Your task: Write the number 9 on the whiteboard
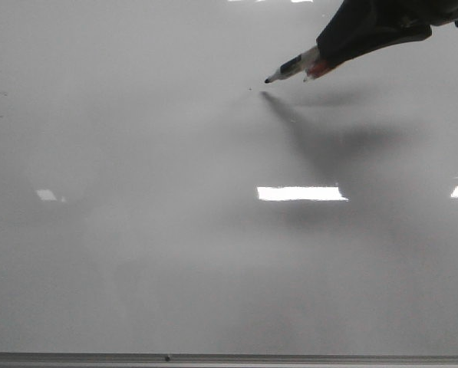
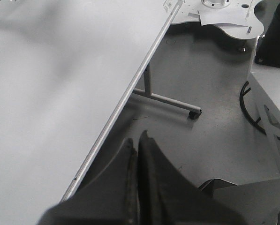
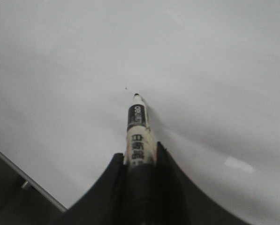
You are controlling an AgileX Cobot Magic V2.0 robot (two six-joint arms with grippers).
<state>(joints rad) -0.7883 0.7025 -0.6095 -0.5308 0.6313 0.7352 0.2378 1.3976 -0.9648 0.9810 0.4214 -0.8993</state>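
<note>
The whiteboard (image 1: 175, 253) fills the front view, glossy pale grey with bright reflections. No drawn number 9 shows on it; only a small dark speck (image 1: 250, 88) sits near the marker tip. My right gripper (image 1: 328, 55) comes in from the upper right, shut on a white marker (image 1: 294, 67) with a black tip. The tip hovers just off the board, its shadow close beneath. In the right wrist view the marker (image 3: 138, 129) sticks out between the fingers of the gripper (image 3: 139, 154). My left gripper (image 2: 136, 140) is shut and empty, off the board's edge (image 2: 125, 93).
The grey metal bottom rail (image 1: 229, 358) runs along the board's lower edge. In the left wrist view a stand leg with a caster (image 2: 192, 113) rests on the grey floor, and a white table (image 2: 219, 14) stands beyond.
</note>
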